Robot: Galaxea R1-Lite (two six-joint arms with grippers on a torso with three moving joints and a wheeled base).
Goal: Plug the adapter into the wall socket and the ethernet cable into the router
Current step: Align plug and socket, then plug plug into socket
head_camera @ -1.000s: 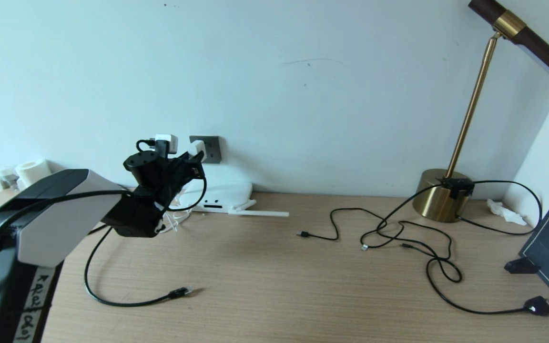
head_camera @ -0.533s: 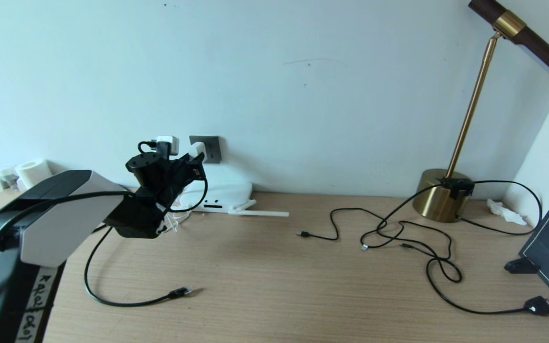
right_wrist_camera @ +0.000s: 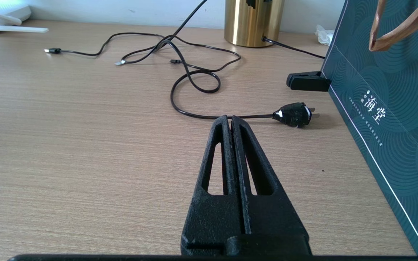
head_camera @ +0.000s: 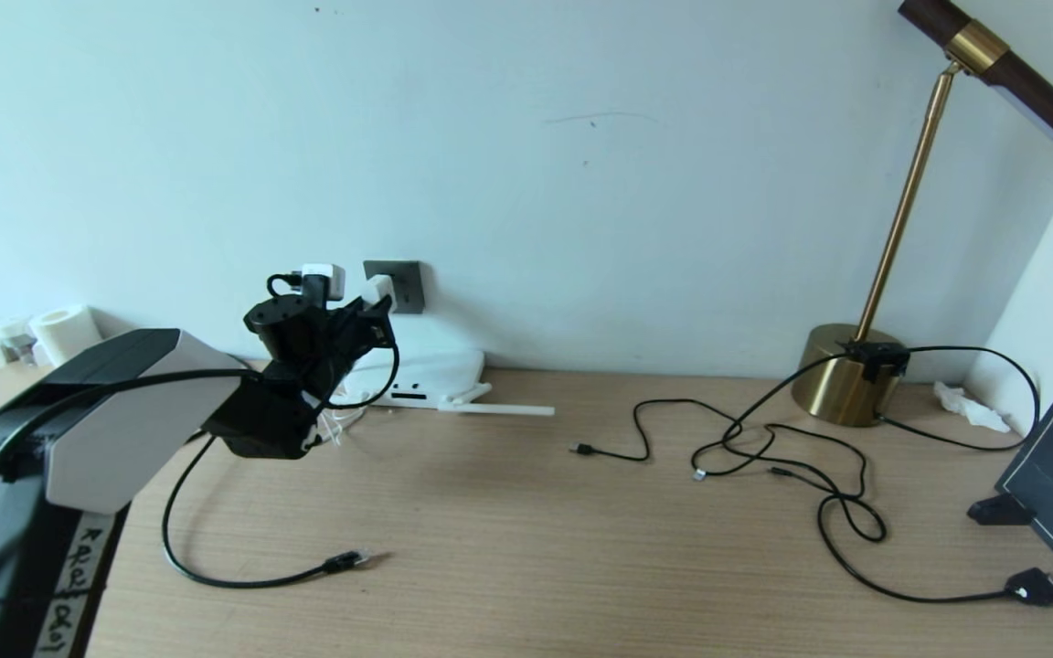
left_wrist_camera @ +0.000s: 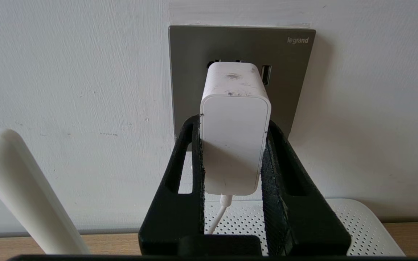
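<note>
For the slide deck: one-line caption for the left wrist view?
Left tool grips the white adapter against the grey wall socket, router below.

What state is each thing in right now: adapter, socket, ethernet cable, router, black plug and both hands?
adapter: clamped in the left hand, front end against the socket plate.
wall socket: adapter over its pin holes.
left hand: shut on the adapter, at the wall.
ethernet cable: loose on the desk, unplugged.
router: on the desk below the socket.
black plug: unplugged, lying on the desk.
right hand: shut, empty, above the desk.
</note>
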